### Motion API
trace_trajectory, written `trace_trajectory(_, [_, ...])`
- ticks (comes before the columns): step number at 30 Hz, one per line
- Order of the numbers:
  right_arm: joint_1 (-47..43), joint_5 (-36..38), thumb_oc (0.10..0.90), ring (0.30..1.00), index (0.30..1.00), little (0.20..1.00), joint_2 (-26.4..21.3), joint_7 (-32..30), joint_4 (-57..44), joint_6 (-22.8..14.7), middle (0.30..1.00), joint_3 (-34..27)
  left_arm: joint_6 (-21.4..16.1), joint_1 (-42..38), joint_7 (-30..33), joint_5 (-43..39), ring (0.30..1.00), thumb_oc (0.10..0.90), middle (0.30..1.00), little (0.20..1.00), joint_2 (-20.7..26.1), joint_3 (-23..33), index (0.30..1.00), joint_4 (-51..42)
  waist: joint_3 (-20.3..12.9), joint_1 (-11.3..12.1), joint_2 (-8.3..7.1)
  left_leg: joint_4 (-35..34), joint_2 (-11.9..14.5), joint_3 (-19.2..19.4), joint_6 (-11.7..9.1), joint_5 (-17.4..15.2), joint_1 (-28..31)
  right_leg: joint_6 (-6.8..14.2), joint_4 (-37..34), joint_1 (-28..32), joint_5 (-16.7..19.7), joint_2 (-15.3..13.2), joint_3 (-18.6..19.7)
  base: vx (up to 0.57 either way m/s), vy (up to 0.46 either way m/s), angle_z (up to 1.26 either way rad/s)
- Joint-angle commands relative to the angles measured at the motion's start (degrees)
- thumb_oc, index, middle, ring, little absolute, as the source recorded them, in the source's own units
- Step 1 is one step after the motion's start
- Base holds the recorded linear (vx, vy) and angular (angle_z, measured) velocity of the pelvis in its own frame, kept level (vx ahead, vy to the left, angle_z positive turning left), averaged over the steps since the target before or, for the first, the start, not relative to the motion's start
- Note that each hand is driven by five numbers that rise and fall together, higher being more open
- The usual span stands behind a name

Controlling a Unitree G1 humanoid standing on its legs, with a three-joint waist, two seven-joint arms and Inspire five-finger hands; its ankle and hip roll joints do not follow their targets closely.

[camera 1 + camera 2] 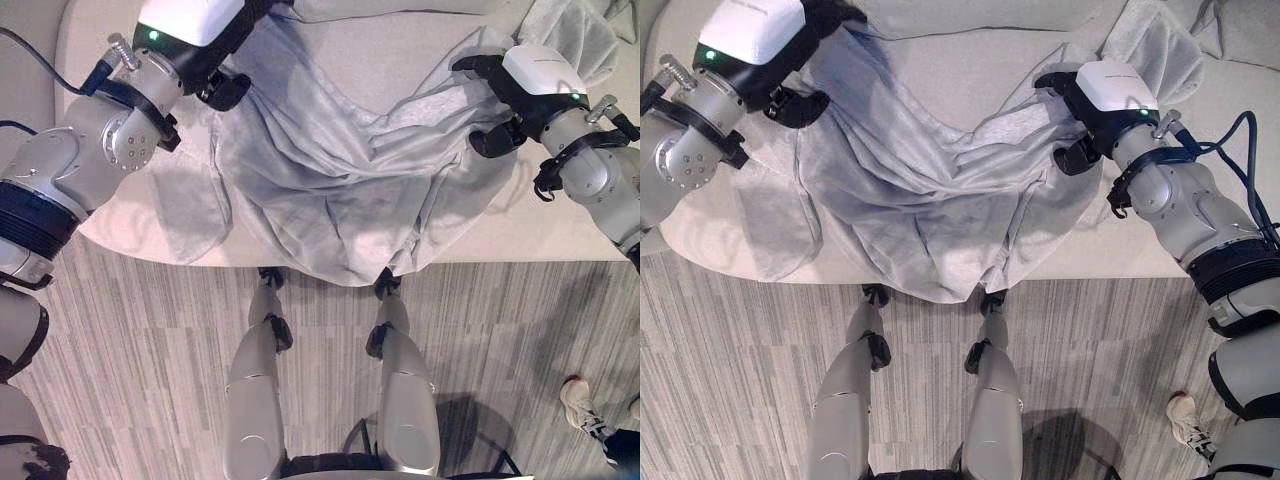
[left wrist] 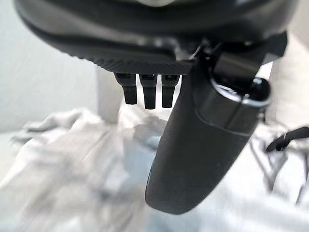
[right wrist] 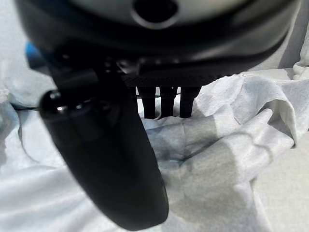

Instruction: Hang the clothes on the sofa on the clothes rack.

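The left hand [image 1: 222, 62] and the right hand [image 1: 1080, 110] are both open over the pale grey garment [image 1: 330, 190], which lies between them (its hem hanging past the front edge) over the beige sofa [image 1: 520, 235].

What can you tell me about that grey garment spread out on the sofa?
The garment is pale grey, soft, thin-looking cloth, heavily creased. It lies spread across the light sofa, and its lower edge hangs over the seat's front toward the striped floor. Both upper corners lie on the sofa, and folds run between them. The left hand touches one corner and the right hand touches the other; neither actually grips the cloth.
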Motion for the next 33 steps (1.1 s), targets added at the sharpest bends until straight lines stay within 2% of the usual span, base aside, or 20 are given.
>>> trace_trajectory(1, [-6.2, 0.4, 0.800, 0.900, 0.900, 0.900, -9.1, -3.8, -3.4, 0.2, 0.900, -2.8, -1.7, -4.3, 3.1, -4.9, 0.900, 0.800, 0.900, 0.900, -1.3, 7.2, 0.900, -5.0, -0.6, -0.4, 0.12, 11.4, 7.2, -2.1, -9.3, -10.2, 0.2, 5.0, 2.3, 1.2, -1.0, -4.8, 2.0, 0.00, 0.000, 0.00])
trace_trajectory(8, [-7.8, -0.9, 0.800, 0.900, 0.900, 0.900, -8.1, -2.4, -1.9, 1.0, 0.900, -0.5, -1.4, -5.1, 1.0, -3.8, 0.900, 0.800, 0.900, 0.900, -1.4, 3.7, 0.900, -2.1, -0.6, -0.3, 0.29, 11.4, 7.2, -2.2, -9.3, -10.0, -0.3, 5.0, 2.4, 0.6, -0.9, -4.8, 2.2, 0.00, 0.000, 0.00])
trace_trajectory(13, [-13.0, -2.7, 0.800, 0.900, 0.900, 0.900, -5.5, -3.0, 1.3, 1.8, 0.900, 3.5, -0.6, -6.3, -0.1, -0.4, 0.900, 0.800, 0.900, 0.900, -1.9, -0.9, 0.900, 4.7, -0.6, -0.3, 0.44, 11.2, 7.3, -2.1, -9.3, -9.7, -0.5, 5.0, 2.4, 0.0, -0.7, -4.7, 2.5, 0.00, 0.000, 0.00])
trace_trajectory(16, [-17.3, -2.9, 0.800, 0.900, 0.900, 0.900, -2.6, -3.5, 2.3, 2.1, 0.900, 6.6, 0.5, -8.7, 0.9, 2.9, 0.900, 0.800, 0.900, 0.900, -3.8, -4.7, 0.900, 11.2, -0.6, -0.7, 0.01, 10.9, 7.3, -2.1, -9.3, -9.5, -0.9, 5.0, 2.5, -0.6, -0.7, -4.5, 2.7, 0.00, 0.000, 0.00])
trace_trajectory(23, [-21.2, -2.0, 0.800, 0.900, 0.900, 0.900, -1.6, -2.5, -1.0, 1.6, 0.900, 10.1, 1.4, -11.1, 1.5, 3.8, 0.900, 0.800, 0.900, 0.900, -6.8, -6.2, 0.900, 16.3, -0.6, -1.5, -1.56, 11.7, 8.0, -2.7, -9.3, -9.5, -2.9, 5.0, 2.8, -2.2, -0.7, -4.1, 3.0, 0.00, 0.000, 0.00])
trace_trajectory(30, [-17.3, -1.6, 0.800, 0.900, 0.900, 0.900, -3.6, -0.3, -6.7, 1.2, 0.900, 8.5, 1.7, -10.3, 1.2, 4.4, 0.900, 0.800, 0.900, 0.900, -7.2, -5.2, 0.900, 15.6, -0.6, -2.1, -2.21, 11.9, 8.2, -2.9, -9.3, -9.7, -3.2, 5.0, 3.1, -2.6, -0.9, -4.2, 3.1, 0.00, 0.000, 0.01])
trace_trajectory(31, [-16.3, -1.7, 0.648, 0.672, 0.672, 0.672, -4.0, 0.1, -7.8, 1.2, 0.672, 8.0, 1.7, -10.2, 1.1, 4.6, 0.900, 0.800, 0.900, 0.900, -7.3, -5.1, 0.900, 15.5, -0.6, -2.2, -2.35, 11.9, 8.2, -2.9, -9.3, -9.7, -3.2, 5.0, 3.1, -2.6, -0.9, -4.1, 3.1, 0.00, 0.000, 0.00])
trace_trajectory(32, [-15.7, -1.9, 0.400, 0.300, 0.300, 0.300, -4.2, 0.3, -8.7, 1.2, 0.300, 7.6, 1.8, -9.9, 1.0, 4.7, 0.900, 0.800, 0.900, 0.900, -7.2, -4.9, 0.900, 15.2, -0.6, -2.2, -2.35, 11.9, 8.2, -2.9, -9.2, -9.8, -3.2, 5.0, 3.1, -2.6, -1.0, -4.1, 3.2, 0.00, 0.000, 0.00])
trace_trajectory(33, [-15.3, -1.9, 0.400, 0.300, 0.300, 0.300, -4.3, 0.3, -9.0, 1.3, 0.300, 7.3, 1.8, -9.8, 1.0, 4.7, 0.632, 0.621, 0.632, 0.632, -7.2, -4.9, 0.632, 15.2, -0.6, -2.2, -2.40, 11.9, 8.2, -2.9, -9.2, -9.8, -3.1, 5.0, 3.1, -2.6, -1.0, -4.1, 3.2, 0.00, 0.000, 0.00])
